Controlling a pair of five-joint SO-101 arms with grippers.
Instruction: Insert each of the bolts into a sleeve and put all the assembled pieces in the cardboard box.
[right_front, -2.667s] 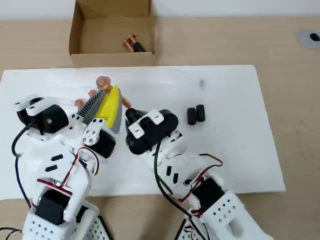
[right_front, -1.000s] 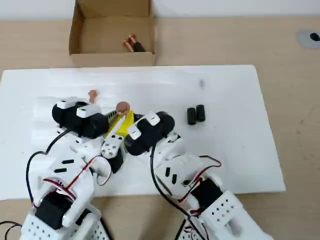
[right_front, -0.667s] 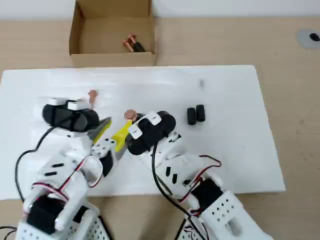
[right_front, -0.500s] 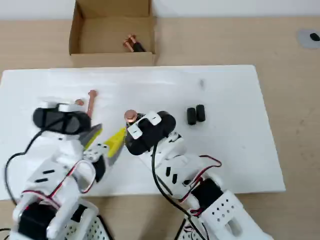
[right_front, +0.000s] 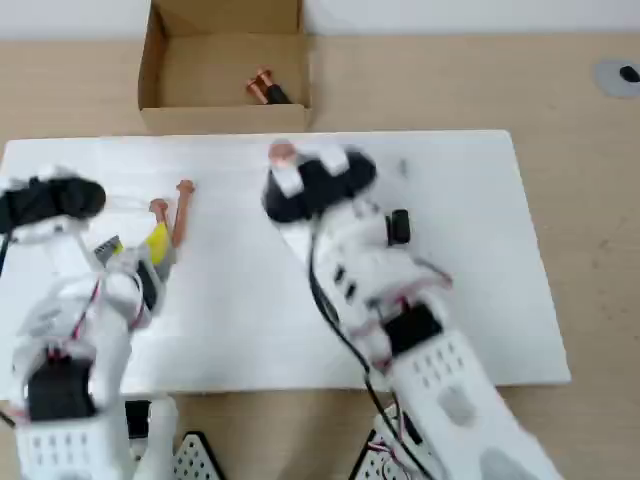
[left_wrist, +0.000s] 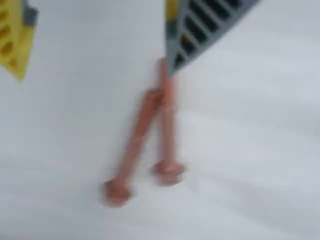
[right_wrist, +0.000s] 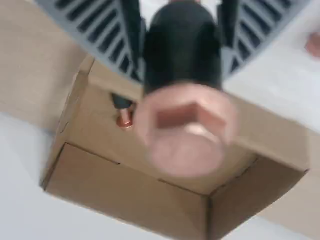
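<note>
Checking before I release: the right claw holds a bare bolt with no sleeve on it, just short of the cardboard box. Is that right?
Not quite. The bolt in the right claw is not bare: it sits in a black sleeve, as the right wrist view shows. The rest holds: it is held just short of the cardboard box.

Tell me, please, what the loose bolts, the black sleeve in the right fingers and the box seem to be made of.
The loose bolts look like metal with a copper-coloured, perhaps plated, finish: reddish-brown with a dull sheen. The black sleeve is likely plastic or rubber: even matt black, no glint. The box is plain brown cardboard: unprinted walls with raw edges.
</note>
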